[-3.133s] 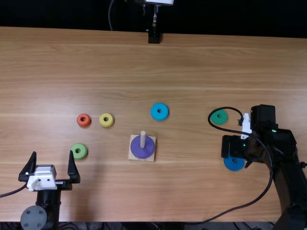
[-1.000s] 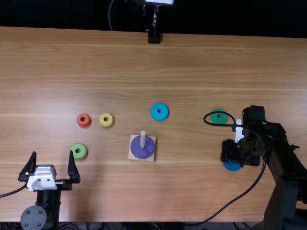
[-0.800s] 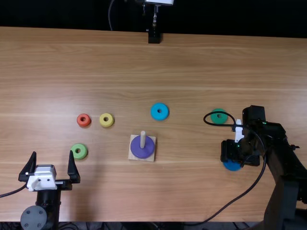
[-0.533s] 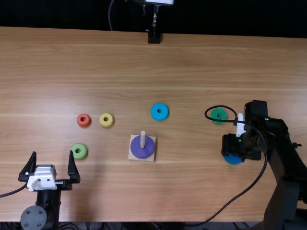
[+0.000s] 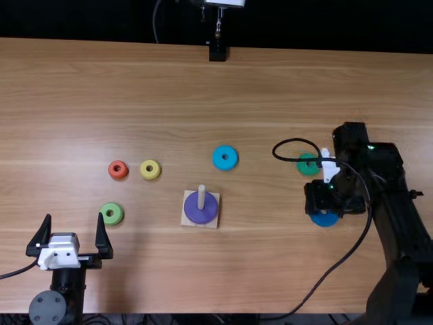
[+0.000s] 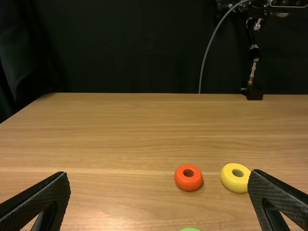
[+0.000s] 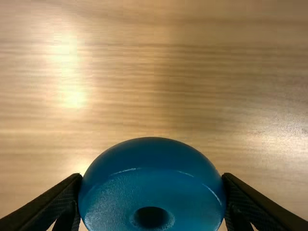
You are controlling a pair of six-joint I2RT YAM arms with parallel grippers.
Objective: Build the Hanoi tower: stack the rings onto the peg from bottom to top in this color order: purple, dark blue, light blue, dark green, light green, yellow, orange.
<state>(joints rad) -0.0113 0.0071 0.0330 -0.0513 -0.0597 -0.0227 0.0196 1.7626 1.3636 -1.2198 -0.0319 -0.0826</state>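
Observation:
My right gripper (image 5: 327, 198) is at the right, shut on the dark blue ring (image 5: 324, 219). In the right wrist view, that gripper (image 7: 152, 178) has one finger on each side of the dark blue ring (image 7: 151, 187). My left gripper (image 5: 74, 217) stands open at lower left, also open in its wrist view (image 6: 160, 174). The purple ring (image 5: 197, 212) sits around the peg (image 5: 201, 195) on its square base. Loose lie the light blue ring (image 5: 225, 158), dark green ring (image 5: 307, 164), light green ring (image 5: 112, 214), yellow ring (image 5: 150, 170) and orange ring (image 5: 118, 170).
A black cable (image 5: 340, 263) loops from the right arm over the table and passes across the dark green ring. At the table's far edge stands a black mount (image 5: 217, 52). The wooden table (image 5: 257, 88) spans the view.
The right gripper first came down over the dark blue ring and took hold of it. Gripper and ring have since shifted slightly up and left in the top view. The left arm has kept still.

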